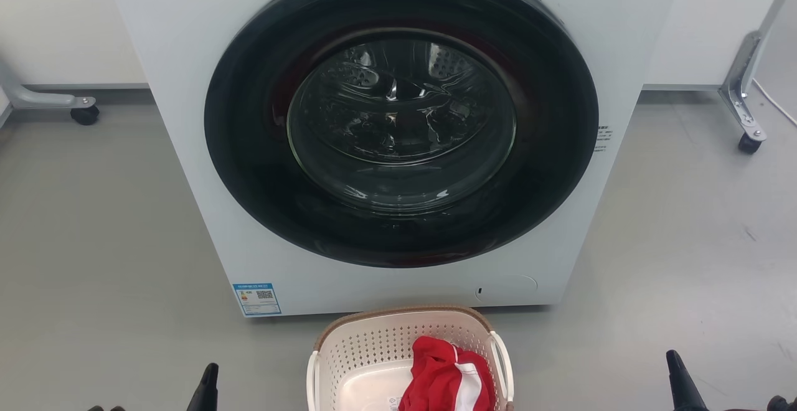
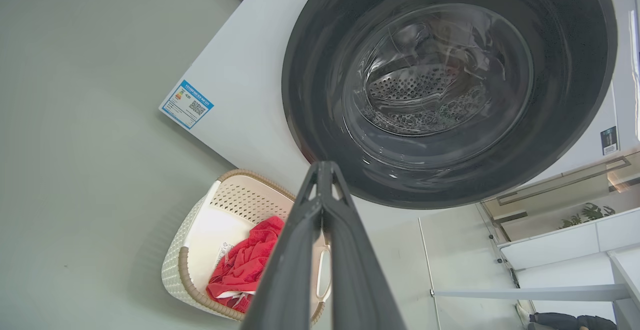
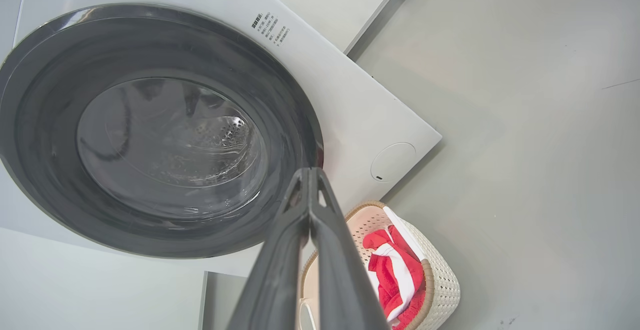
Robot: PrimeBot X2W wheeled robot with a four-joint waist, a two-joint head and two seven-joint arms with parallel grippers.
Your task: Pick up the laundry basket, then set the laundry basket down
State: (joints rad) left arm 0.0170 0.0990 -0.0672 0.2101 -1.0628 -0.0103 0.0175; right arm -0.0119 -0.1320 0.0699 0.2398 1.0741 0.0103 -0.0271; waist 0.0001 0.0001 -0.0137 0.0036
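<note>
The grey floor carries everything here. Nearest, the left gripper and the right gripper each have their fingers pressed tip to tip, holding nothing. They hang well apart, one on either side of the basket and clear of its white handles. The basket stands on the floor between them, just before the lower front edge of the washer. In it lies a red cloth with a white stripe, bunched against its right wall. Beyond, the washer's round dark door is shut, and the holed drum shows through the glass. A blue label sits at the front's lower left corner. Farthest back, wheeled frame legs stand near the pale wall.
</note>
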